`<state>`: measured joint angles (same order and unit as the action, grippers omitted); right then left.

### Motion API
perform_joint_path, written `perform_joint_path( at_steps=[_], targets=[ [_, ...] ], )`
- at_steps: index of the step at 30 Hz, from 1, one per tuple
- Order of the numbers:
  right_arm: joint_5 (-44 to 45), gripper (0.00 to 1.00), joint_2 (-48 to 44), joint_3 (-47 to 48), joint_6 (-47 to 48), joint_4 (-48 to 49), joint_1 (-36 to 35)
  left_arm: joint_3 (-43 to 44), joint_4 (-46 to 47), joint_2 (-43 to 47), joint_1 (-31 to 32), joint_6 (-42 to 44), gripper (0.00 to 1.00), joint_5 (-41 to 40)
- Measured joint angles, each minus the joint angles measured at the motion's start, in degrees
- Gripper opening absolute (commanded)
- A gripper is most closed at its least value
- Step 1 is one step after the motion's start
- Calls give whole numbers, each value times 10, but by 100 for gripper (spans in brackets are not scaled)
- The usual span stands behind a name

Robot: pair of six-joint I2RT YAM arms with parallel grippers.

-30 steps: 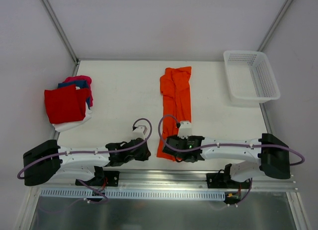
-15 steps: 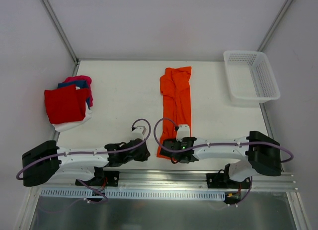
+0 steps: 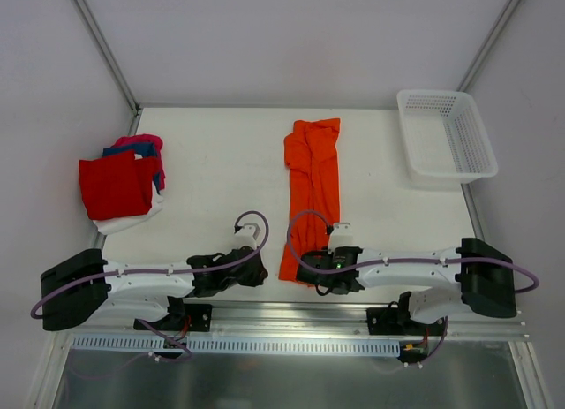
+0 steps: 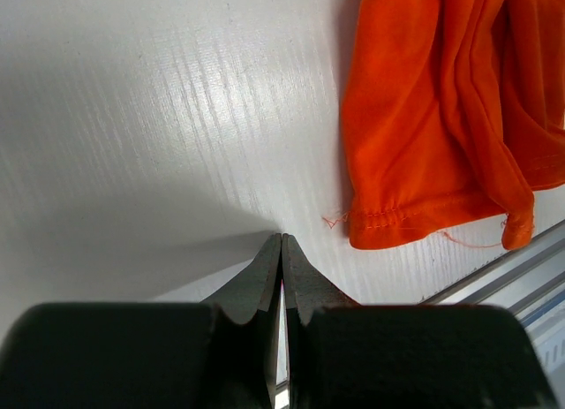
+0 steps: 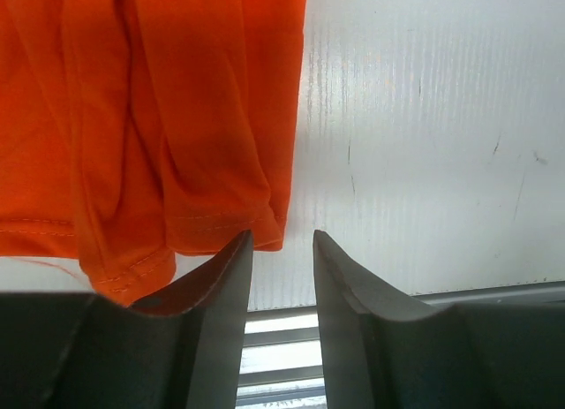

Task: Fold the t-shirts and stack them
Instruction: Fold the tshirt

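Fingers (image 5: 221,281) of my right gripper (image 5: 281,238) slightly parted, empty, at the near right hem corner of the orange t-shirt (image 5: 168,109), a long strip mid table (image 3: 212,162); left gripper (image 4: 282,239) pressed closed on nothing beside the hem; risk: I pinch one layer only, fold skews.

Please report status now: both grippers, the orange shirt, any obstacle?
Left gripper shut, empty, beside orange t-shirt hem. Right gripper open at its near right corner, not gripping. Nothing in the way.
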<state>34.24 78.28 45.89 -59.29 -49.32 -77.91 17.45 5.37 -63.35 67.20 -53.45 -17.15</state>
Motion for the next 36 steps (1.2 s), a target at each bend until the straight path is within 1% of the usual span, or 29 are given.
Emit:
perform_joint_path(
  at_steps=[7, 10, 12, 13, 14, 16, 17, 27, 32, 36],
  targets=[
    [-6, 37, 17, -12, -1, 30, -3, 1, 4, -4, 0, -1, 0, 0],
    [-7, 35, 25, -14, 0, 45, -4, 1, 4, -4, 0, -2, 0, 0],
    [-9, 32, 28, -17, 0, 56, -4, 1, 4, -4, 0, -2, 0, 0],
    [-11, 29, 29, -19, 1, 62, -4, 1, 4, -4, 0, -2, 0, 0],
    [-12, 20, 30, -20, 1, 67, -4, 1, 5, -5, 0, -3, 0, 0],
    [-16, 8, 31, -23, 3, 74, -4, 1, 10, -9, 0, -6, 0, 0],
    [-17, 1, 32, -23, 5, 76, -4, 1, 13, -10, 0, -7, 0, 0],
    [-12, 0, 32, -13, 14, 66, -5, 1, 25, -19, 0, -15, 0, 0],
    [4, 0, 32, 38, 50, 66, -16, 1, 37, -27, 0, -18, 0, 0],
    [7, 1, 33, 79, 87, 89, -21, 1, 46, -33, 4, -24, 0, 1]
  ],
)
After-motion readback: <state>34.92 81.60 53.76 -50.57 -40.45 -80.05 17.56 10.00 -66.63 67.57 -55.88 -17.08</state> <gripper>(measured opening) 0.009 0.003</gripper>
